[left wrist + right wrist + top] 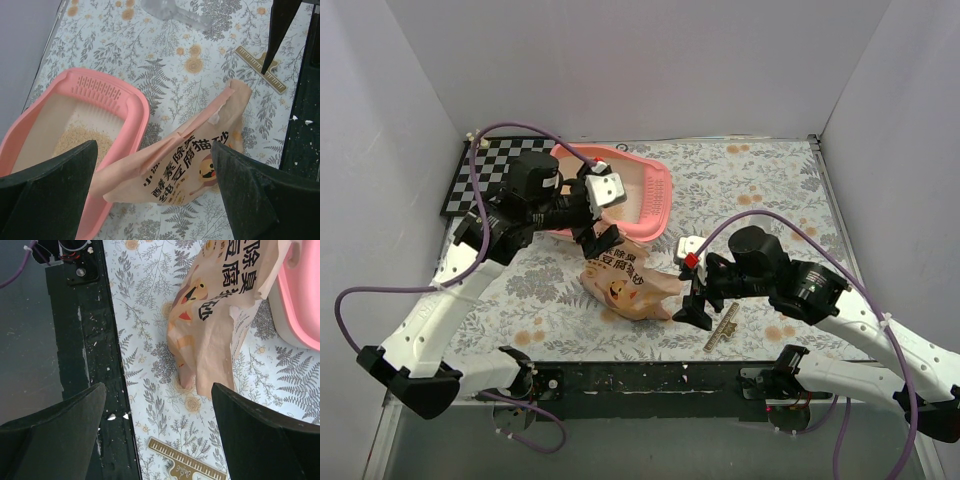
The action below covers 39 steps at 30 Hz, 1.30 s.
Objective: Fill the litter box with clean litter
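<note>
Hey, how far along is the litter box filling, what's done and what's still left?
Done: some clean litter already lies in the litter box, covering only part of its floor. In hand: nothing; the left fingers and right fingers stand open, and the bag lies on the table beside the box. Left: probably picking the bag up and pouring more.

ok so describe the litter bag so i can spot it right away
On the floral table, find the pink litter box at the back left. The bag lies right in front of it. It is the only crumpled tan-orange thing, printed with Chinese characters and a cartoon face.
</note>
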Motion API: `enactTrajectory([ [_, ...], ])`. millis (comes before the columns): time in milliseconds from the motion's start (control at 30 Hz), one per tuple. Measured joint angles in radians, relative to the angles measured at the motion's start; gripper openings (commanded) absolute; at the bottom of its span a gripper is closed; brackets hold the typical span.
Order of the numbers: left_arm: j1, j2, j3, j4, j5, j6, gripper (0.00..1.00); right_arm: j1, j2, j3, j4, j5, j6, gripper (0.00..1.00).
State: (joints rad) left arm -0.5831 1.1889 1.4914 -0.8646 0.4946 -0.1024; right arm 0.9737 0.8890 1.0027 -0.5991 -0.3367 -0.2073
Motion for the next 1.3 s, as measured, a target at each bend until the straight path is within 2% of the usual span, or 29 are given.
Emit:
enactTrajectory([
  [500, -0.009, 0.061, -0.002, -0.019, -0.028, 0.029, 0.98, 0.0, 0.0, -0.004, 0.0, -0.003, 0.0, 0.95],
  [867, -0.009, 0.117, -0.163, 0.036, -0.028, 0.039, 0.97, 0.0, -0.005, -0.022, 0.002, -0.006, 0.003, 0.95],
  [900, -0.009, 0.116, -0.174, 0.036, -0.028, 0.039, 0.91, 0.0, -0.005, -0.022, 0.002, -0.006, 0.003, 0.95],
  [967, -0.009, 0.116, -0.192, 0.035, -0.029, 0.037, 0.7, 0.0, -0.005, -0.023, 0.003, -0.006, 0.003, 0.95],
  [1100, -0.009, 0.097, -0.234, 0.043, -0.046, 0.025, 0.1, 0.002, -0.003, -0.023, 0.003, -0.005, 0.007, 0.95],
  [1133, -0.009, 0.081, -0.254, 0.05, -0.054, 0.022, 0.0, 0.002, 0.0, -0.023, 0.003, -0.002, 0.008, 0.95],
  [1300, -0.01, -0.03, -0.372, 0.122, -0.117, -0.022, 0.0, 0.002, 0.049, -0.014, -0.003, 0.042, 0.023, 0.95],
])
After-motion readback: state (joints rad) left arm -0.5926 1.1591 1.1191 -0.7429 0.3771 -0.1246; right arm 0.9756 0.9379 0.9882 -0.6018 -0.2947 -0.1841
